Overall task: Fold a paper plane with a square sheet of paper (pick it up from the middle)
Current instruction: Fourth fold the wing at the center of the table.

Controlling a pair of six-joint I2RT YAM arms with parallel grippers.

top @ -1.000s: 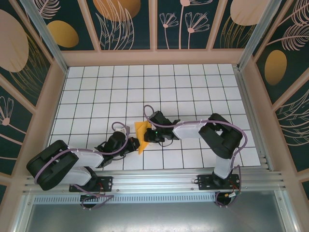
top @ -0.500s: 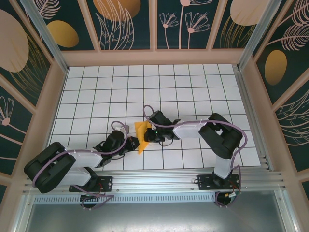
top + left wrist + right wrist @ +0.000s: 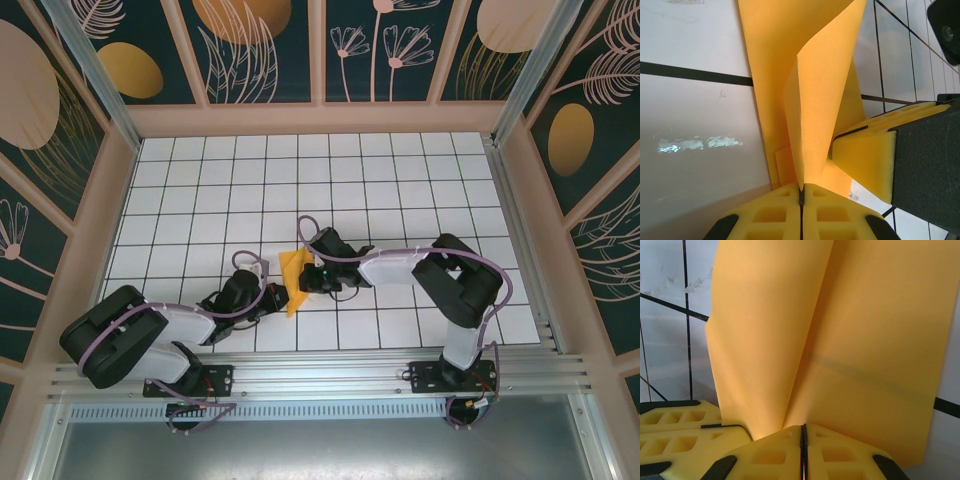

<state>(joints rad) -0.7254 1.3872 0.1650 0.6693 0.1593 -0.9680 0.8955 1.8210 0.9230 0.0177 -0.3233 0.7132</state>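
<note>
Now the thin, creased orange-yellow paper sheet [image 3: 291, 270] is standing partly folded just 6 o'clock of centre on the white gridded bench [image 3: 400, 180]. The left gripper [image 3: 277, 297] is pinching its 7 o'clock edge with closed jaws, and the right gripper [image 3: 306, 279] is pressing against its 3 o'clock side.

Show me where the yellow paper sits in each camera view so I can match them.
Top view: paper low centre, over the white table.
Left wrist: paper stands up the middle, pinched at the bottom by the left claw.
Right wrist: paper covers most of the frame, pressed at the bottom by the right claw.
Shared landmark: the table's black grid lines.
</note>
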